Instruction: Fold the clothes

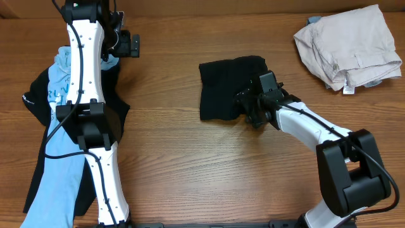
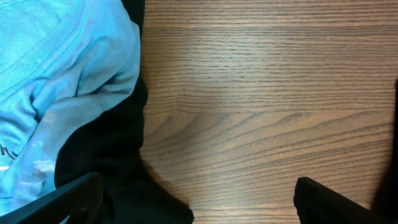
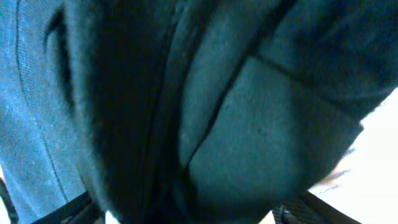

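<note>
On the overhead view's dial, a folded black garment (image 1: 223, 88) lies flat on the wooden table (image 1: 190, 164), just off centre toward 1 o'clock. The right gripper (image 1: 254, 109) sits on that garment's 4 o'clock corner, its arm reaching in from 5 o'clock. In the right wrist view dark cloth (image 3: 249, 124) fills nearly everything (pressed close to the lens). The two fingers (image 3: 74, 210) show only as dark tips in the lower corners, spread wide with fabric bulging between them. Whether the pads actually touch the cloth cannot be told.

At 9 o'clock lies a loose heap. A black shirt (image 1: 38, 95) is spread underneath, with a small white mark near its outer edge, and a light blue tee (image 1: 62, 79) is draped over it. The tee trails down toward 7 o'clock, partly hidden by the left arm. The left gripper (image 1: 126, 43) is at 11 o'clock, just beside the heap's upper edge. In the left wrist view the left gripper (image 2: 196, 196) has its fingers (image 2: 68, 199) well apart, with bare wood between them. The tee (image 2: 62, 74) lies at 10 o'clock and black fabric (image 2: 118, 162) runs along its edge.

At 2 o'clock, well apart from both grippers, lies a rumpled pile of beige garments (image 1: 348, 47).
</note>
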